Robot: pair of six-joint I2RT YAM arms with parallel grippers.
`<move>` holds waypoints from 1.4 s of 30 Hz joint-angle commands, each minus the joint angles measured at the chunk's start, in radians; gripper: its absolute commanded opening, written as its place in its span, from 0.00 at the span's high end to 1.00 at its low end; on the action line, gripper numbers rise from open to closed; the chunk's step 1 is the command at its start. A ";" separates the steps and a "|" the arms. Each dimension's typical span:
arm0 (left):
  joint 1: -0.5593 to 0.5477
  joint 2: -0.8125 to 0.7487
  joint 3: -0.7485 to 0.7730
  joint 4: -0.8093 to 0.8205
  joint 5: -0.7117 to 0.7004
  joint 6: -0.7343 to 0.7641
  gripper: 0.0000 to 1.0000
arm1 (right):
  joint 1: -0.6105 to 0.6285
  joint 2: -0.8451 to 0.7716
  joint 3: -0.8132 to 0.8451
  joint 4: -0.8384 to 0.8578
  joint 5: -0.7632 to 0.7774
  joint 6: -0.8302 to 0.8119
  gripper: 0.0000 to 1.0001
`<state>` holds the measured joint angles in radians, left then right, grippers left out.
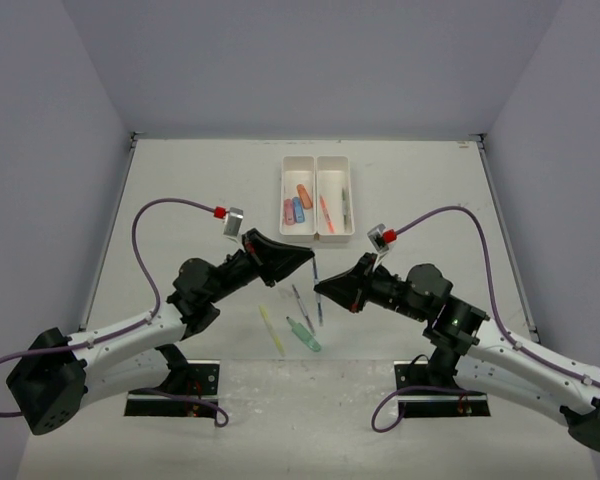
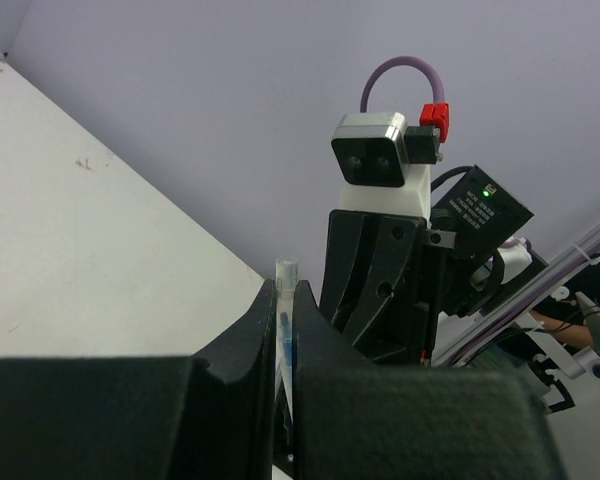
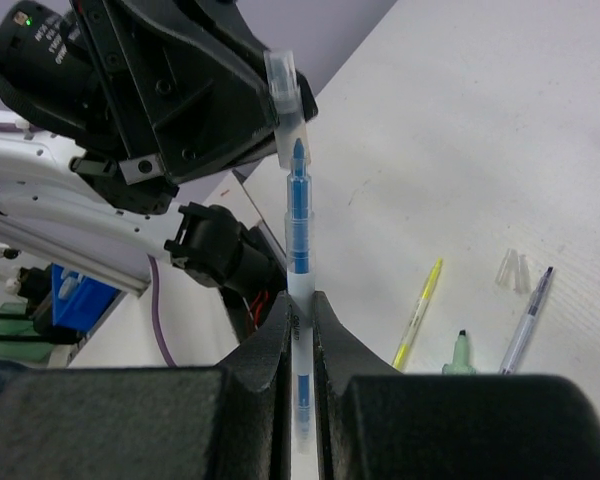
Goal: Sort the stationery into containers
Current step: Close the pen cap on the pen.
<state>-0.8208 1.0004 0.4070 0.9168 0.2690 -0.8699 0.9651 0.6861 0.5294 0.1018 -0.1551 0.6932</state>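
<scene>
A blue pen [image 1: 315, 272] with a clear cap hangs above the table between both grippers. My left gripper [image 1: 308, 258] is shut on its clear cap end [image 2: 286, 272]. My right gripper [image 1: 320, 289] is shut on the barrel [image 3: 298, 230]. In the right wrist view the cap [image 3: 283, 110] is still over the tip. The white two-compartment tray [image 1: 318, 158] stands behind. Its left compartment holds pink, blue and orange chunky pieces [image 1: 297, 208]. Its right one holds a red pen [image 1: 326, 213] and a grey one. A yellow pen [image 1: 271, 329], a green marker [image 1: 304, 335] and a grey pen [image 1: 302, 305] lie on the table.
In the right wrist view the yellow pen [image 3: 418, 312], green marker [image 3: 460, 352], a thin clear pen [image 3: 528, 318] and a small loose clear cap [image 3: 510, 268] lie below the grippers. Grey walls close in the table on three sides.
</scene>
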 commanded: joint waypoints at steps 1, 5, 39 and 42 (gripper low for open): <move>-0.013 0.000 -0.038 0.068 -0.002 -0.043 1.00 | 0.000 0.030 0.064 0.157 0.068 -0.029 1.00; -0.014 0.001 -0.040 0.077 -0.005 -0.059 1.00 | 0.000 0.095 0.112 0.183 0.067 -0.043 1.00; -0.017 -0.069 0.142 -0.323 0.024 0.215 0.87 | 0.000 0.117 0.191 0.087 0.031 -0.228 1.00; -0.016 -0.078 0.139 -0.318 0.032 0.210 1.00 | 0.000 0.119 0.185 0.096 0.008 -0.231 1.00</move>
<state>-0.8391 0.9399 0.5181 0.6289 0.2848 -0.6920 0.9629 0.8111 0.6689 0.1210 -0.1025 0.4844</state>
